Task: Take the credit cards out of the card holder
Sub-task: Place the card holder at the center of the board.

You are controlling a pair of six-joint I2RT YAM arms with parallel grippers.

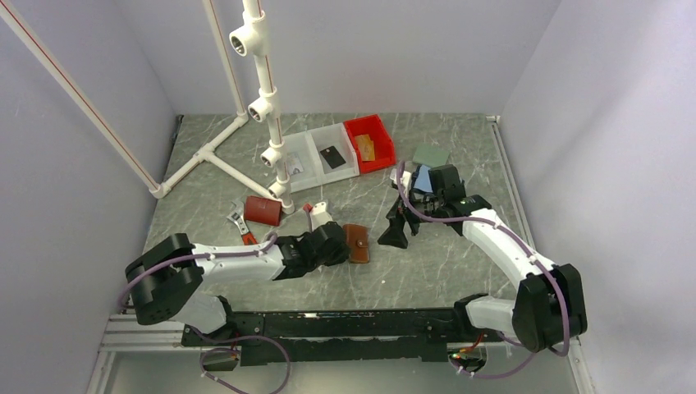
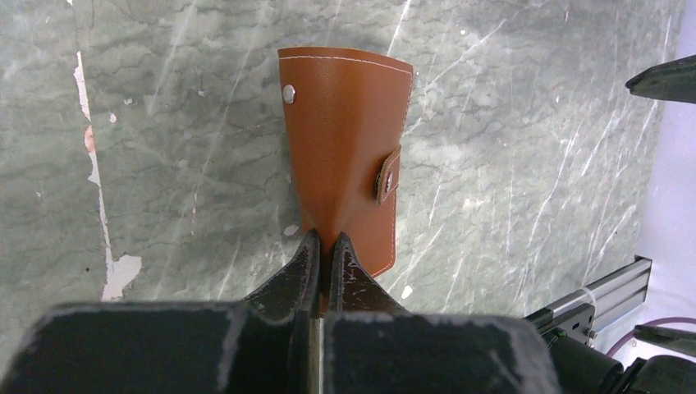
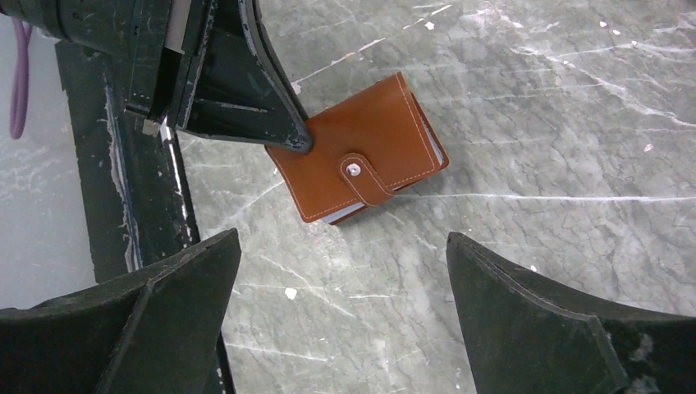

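Our left gripper [image 2: 323, 246] was pressed together, pinching the near edge of the card holder [image 2: 345, 139], which it held tilted off the table. Our right gripper [image 3: 342, 238] hung spread wide above. We judged the leather light, soft and pliant, best opened at its strap [image 3: 365, 176]. We counted one holder; the credit cards were hidden inside, uncounted.

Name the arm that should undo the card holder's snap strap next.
Right. The right gripper is open and empty, facing the fastened strap on the closed card holder. The left gripper is shut on the holder's edge, so it looks busy steadying it.
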